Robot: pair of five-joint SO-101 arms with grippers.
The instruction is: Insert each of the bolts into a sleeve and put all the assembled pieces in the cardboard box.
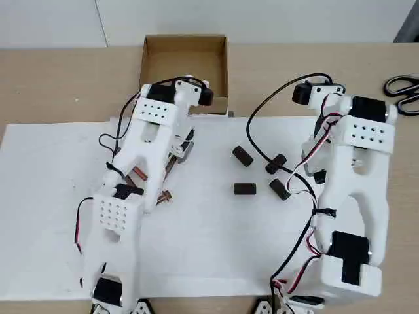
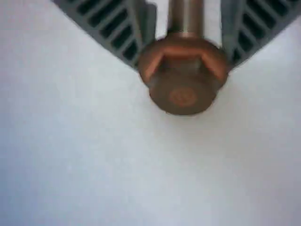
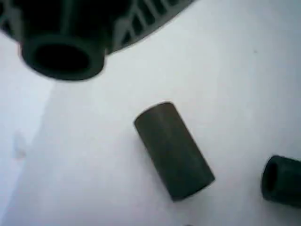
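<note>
A copper bolt (image 2: 183, 80) sits pinched between the grey fingers (image 2: 117, 28) of my left gripper (image 2: 186, 37), its hex head facing the camera just above the white sheet. In the high view the left gripper (image 1: 182, 149) hangs below the cardboard box (image 1: 185, 62). Two loose bolts (image 1: 139, 173) (image 1: 163, 196) lie beside the left arm. My right gripper (image 1: 319, 171) is shut on a black sleeve (image 3: 63, 54), open end outward. Several black sleeves (image 1: 245, 189) lie mid-sheet; one sleeve (image 3: 174, 150) lies close under the right gripper.
The white paper sheet (image 1: 216, 255) covers the wooden table. Scissors (image 1: 402, 88) lie at the far right edge. A black cable (image 1: 258, 147) loops from the right arm among the sleeves. Another sleeve (image 3: 282, 181) shows at the right wrist view's edge.
</note>
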